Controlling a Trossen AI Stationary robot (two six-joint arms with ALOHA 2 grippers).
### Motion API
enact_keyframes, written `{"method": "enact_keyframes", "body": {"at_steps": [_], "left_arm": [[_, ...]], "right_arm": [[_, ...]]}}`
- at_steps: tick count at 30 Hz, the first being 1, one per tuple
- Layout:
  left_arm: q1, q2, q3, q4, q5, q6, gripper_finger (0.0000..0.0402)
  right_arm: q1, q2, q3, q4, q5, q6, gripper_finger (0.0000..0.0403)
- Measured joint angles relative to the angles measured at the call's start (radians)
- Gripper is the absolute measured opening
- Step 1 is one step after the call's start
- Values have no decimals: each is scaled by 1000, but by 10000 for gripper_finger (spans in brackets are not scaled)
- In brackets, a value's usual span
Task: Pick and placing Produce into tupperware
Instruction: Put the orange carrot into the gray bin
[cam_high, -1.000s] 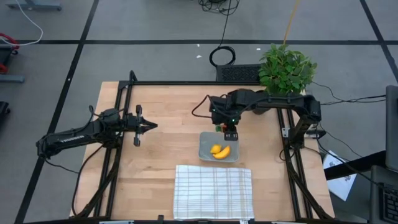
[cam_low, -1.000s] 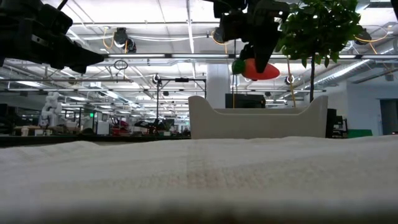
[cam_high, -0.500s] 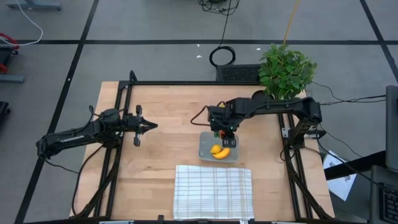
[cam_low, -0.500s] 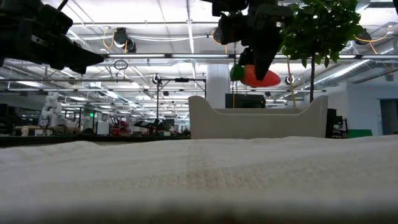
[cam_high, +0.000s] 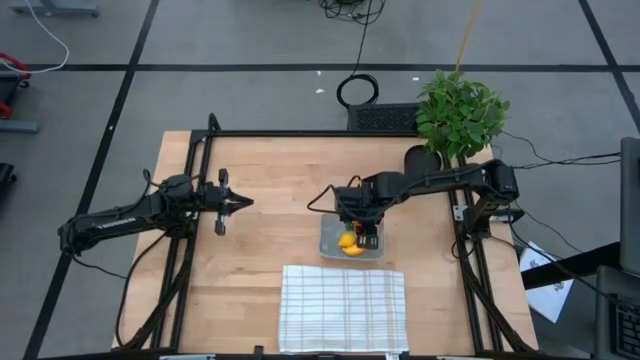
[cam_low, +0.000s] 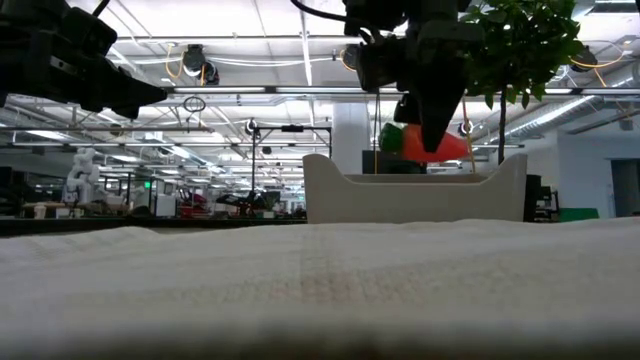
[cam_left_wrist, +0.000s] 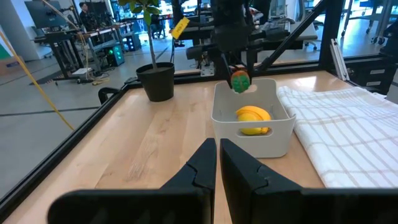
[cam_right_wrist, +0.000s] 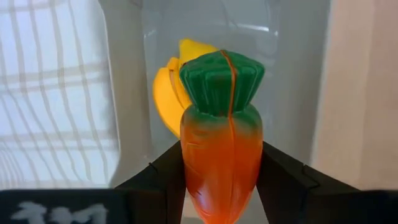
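Observation:
The orange carrot with green top (cam_right_wrist: 221, 155) is held by my right gripper (cam_right_wrist: 221, 186), just above the small translucent tupperware (cam_high: 330, 232), and also shows in the low view as carrot (cam_low: 432, 146) over the tupperware's rim (cam_low: 415, 193). A yellow banana (cam_right_wrist: 164, 93) and a yellow lemon-like lump (cam_right_wrist: 198, 50) lie inside the tupperware on its floor. My left gripper (cam_high: 238, 202) waits shut over the table's left part, well apart from the tupperware. My right gripper pinches the carrot's orange body (cam_right_wrist: 193, 168) between its two fingers (cam_right_wrist: 163, 177), one on each side. The fingers come from above, pointing down, and lie across the carrot. The carrot is lifted clear, roughly level, just above the tupperware's rim with its green top (cam_low: 393, 138) sticking out sideways.
A white checked cloth (cam_high: 343, 308) lies at the near edge just in front of the tupperware. A black round pot (cam_high: 418, 158) and a leafy potted plant (cam_high: 460, 112) stand at the far right. Black frame rails (cam_high: 195, 170) run along both sides; bare wood lies between the arms.
My right gripper has carried the carrot toward the near edge and down, from beyond the tupperware's far rim to over its inside. The carrot has sunk close to the rim. The fingers have stayed shut on it.

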Motion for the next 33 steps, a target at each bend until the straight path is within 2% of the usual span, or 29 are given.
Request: {"method": "enact_keyframes", "body": {"at_steps": [12, 20, 23, 33], "left_arm": [[0, 0, 0, -2, 0, -5, 26], [0, 0, 0, -4, 0, -5, 26], [0, 0, 0, -4, 0, -5, 26], [0, 0, 0, -4, 0, -4, 26]], "right_arm": [[5, 0, -43, 30, 23, 35, 150], [7, 0, -110, 140, 27, 59, 148], [14, 0, -131, 151, 68, 82, 149], [24, 0, -180, 179, 104, 107, 147]]}}
